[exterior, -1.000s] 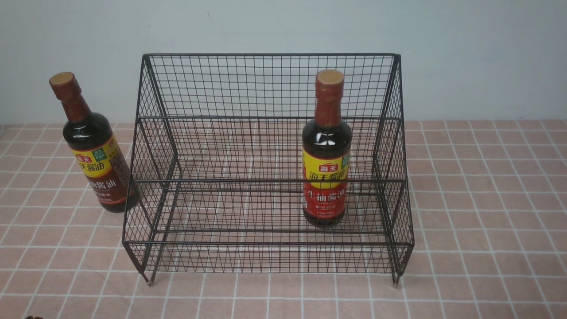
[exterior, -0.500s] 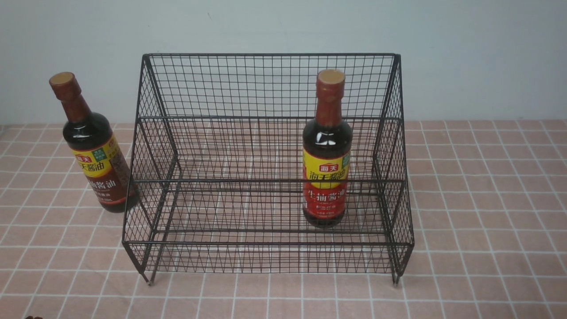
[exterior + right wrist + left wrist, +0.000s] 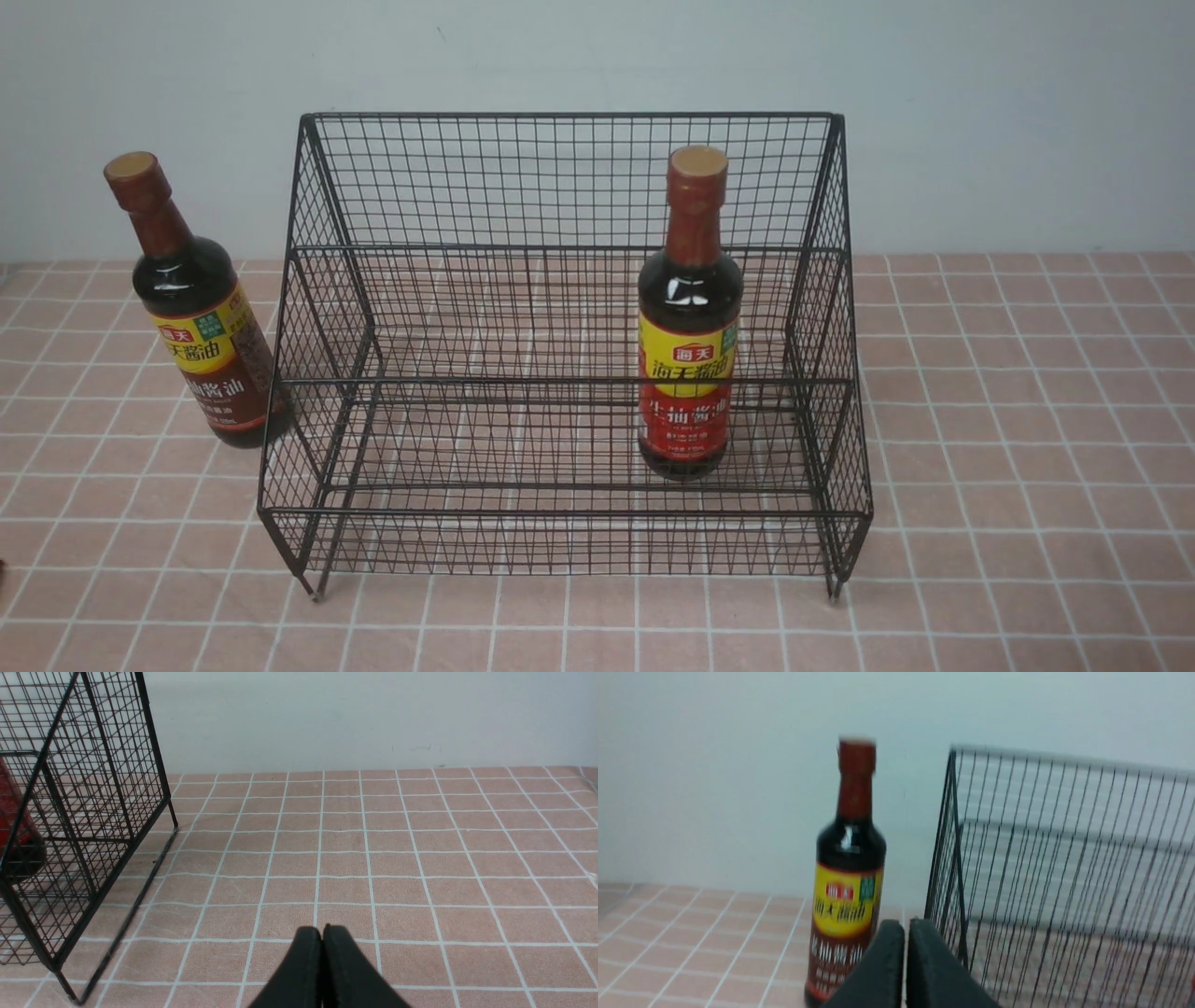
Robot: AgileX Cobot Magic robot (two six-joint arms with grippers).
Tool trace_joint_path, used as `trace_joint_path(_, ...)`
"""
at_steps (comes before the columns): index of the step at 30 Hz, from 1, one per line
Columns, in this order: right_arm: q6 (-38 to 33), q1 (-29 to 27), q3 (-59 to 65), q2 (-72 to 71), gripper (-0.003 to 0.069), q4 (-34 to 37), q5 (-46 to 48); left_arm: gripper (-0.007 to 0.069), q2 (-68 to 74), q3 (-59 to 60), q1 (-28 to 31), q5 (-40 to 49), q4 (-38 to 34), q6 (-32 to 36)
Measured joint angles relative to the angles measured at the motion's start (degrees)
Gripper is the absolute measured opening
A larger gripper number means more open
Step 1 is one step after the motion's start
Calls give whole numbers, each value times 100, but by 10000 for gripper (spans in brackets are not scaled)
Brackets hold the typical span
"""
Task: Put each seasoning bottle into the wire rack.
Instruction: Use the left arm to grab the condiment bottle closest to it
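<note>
Brown-label bottle [image 3: 201, 317], near left edge of bench [image 3: 1008, 467]: probably heavy, slick glass; grip mid-body. Left claw [image 3: 904, 952] and right claw [image 3: 322, 956] pressed together.

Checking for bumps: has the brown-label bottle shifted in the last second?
No. The brown-label bottle stands at the same spot, just left of the wire rack.

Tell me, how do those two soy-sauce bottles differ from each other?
The red-label bottle stands inside the wire rack; the brown-label bottle stands outside it on the tiled table, by the rack's left side. The red-label bottle's lower label is red; the brown-label bottle's is brown. Both are upright and dark, with reddish-brown necks, tan-topped caps and yellow upper labels.
</note>
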Motion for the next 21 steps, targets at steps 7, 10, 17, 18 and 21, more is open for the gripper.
trace_joint_path(7, 0, 0, 0, 0, -13, -5, 0, -7, 0, 0, 0, -1657, -745, -740)
trace_joint_path(10, 0, 0, 0, 0, -13, -5, 0, -7, 125, -64, 0, -2313, -771, -800)
trace_joint_path(17, 0, 0, 0, 0, -13, -5, 0, -7, 1873, -1083, 0, -1914, -616, 309)
trace_joint_path(18, 0, 0, 0, 0, -13, -5, 0, -5, 2656, -1489, 0, -1842, -567, 627)
trace_joint_path(21, 0, 0, 0, 0, -13, -5, 0, 11, 3599, -2018, 0, -1836, -551, 928)
